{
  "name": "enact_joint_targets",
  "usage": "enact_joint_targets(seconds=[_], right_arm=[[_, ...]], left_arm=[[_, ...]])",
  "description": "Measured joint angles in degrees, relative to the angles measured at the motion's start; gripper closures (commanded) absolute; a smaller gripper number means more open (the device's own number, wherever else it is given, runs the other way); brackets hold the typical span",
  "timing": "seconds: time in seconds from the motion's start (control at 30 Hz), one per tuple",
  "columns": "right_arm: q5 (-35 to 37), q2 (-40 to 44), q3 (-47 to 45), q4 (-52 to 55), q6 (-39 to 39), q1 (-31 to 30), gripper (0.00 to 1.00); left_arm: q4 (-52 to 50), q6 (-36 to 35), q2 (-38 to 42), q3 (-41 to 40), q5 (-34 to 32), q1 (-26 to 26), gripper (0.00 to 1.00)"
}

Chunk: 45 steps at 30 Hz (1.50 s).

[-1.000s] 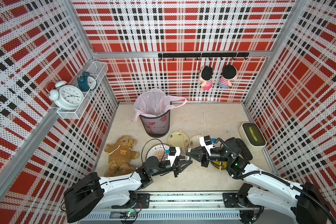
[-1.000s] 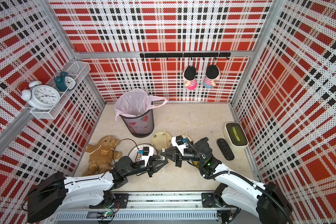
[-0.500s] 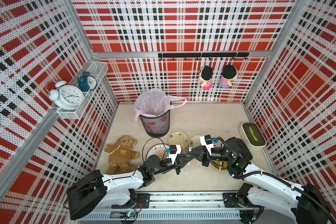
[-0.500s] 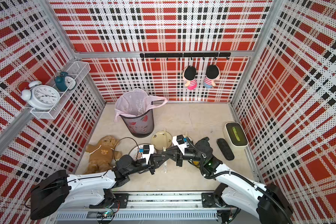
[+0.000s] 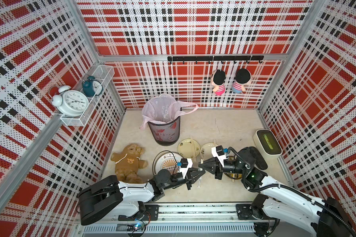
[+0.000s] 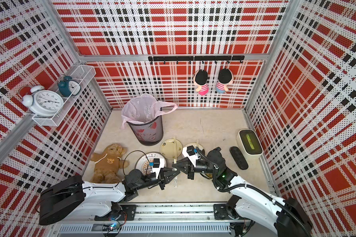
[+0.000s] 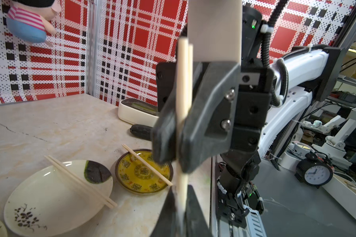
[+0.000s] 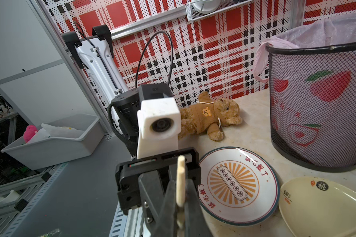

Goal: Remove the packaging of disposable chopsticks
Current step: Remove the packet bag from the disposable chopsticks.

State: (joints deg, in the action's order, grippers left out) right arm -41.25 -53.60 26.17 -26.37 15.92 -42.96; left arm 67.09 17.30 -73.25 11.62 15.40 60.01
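In both top views my two grippers meet tip to tip above the front middle of the table. The right gripper is shut on a pair of pale wooden disposable chopsticks, which stand upright through its jaws. The left gripper is shut round their lower end, where the clear packaging hangs down as a thin glossy strip. Whether the pads pinch only plastic or the sticks too is blurred.
Bare chopstick pairs lie on a cream plate and a yellow dish. A white plate with an orange pattern, a teddy bear, a mesh bin with a pink liner, a cream box and a black remote surround the arms.
The left gripper has stayed close to the right gripper's tips and closed on the lower end of the held chopsticks. The right gripper has hardly moved.
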Motion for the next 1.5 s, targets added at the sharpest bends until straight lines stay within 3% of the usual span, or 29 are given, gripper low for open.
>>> enact_joint_targets(seconds=[0.33, 0.43, 0.63, 0.67, 0.7, 0.93, 1.03, 1.23, 1.33, 1.5], right_arm=[[1.5, 0.7, 0.0, -1.9, 0.0, 0.0, 1.00], [2.1, 1.1, 0.0, -2.3, -0.1, 0.0, 1.00], [1.7, -0.4, -0.1, -4.9, 1.4, 0.0, 0.99], [1.6, -0.6, -0.4, -5.8, 1.7, 0.0, 0.76], [1.5, -0.6, -0.9, -6.6, 1.9, 0.0, 0.61], [1.5, -0.9, -5.5, -9.4, 2.3, 0.0, 0.54], [1.1, -2.2, -5.5, -10.3, 2.5, 0.0, 0.60], [-1.1, -5.0, -5.4, -12.0, 3.3, 0.0, 0.99], [-1.4, -5.0, -5.4, -12.1, 3.3, 0.0, 1.00], [-1.3, -4.0, -5.4, -12.0, 3.3, 0.0, 1.00]], left_arm=[[-0.1, 0.9, -3.8, -1.1, 0.6, 0.1, 0.83], [0.0, 0.5, -4.9, -2.5, 1.1, 0.1, 0.94], [-1.0, 0.3, -2.6, -3.1, 1.0, 0.2, 1.00], [-1.6, 0.3, -2.0, -3.1, 1.0, 0.2, 1.00], [-2.1, 0.3, -1.6, -3.2, 1.1, 0.2, 1.00], [-2.8, 0.5, 0.8, -3.2, 1.0, 0.3, 1.00], [-3.0, 0.4, 1.0, -3.2, 0.9, 0.6, 1.00], [-4.8, 0.5, 1.4, -3.1, -0.2, 0.6, 1.00], [-5.3, 0.4, 1.7, -3.0, -0.4, 0.6, 1.00], [-5.4, 0.3, 2.1, -2.9, -0.6, 0.7, 0.90]])
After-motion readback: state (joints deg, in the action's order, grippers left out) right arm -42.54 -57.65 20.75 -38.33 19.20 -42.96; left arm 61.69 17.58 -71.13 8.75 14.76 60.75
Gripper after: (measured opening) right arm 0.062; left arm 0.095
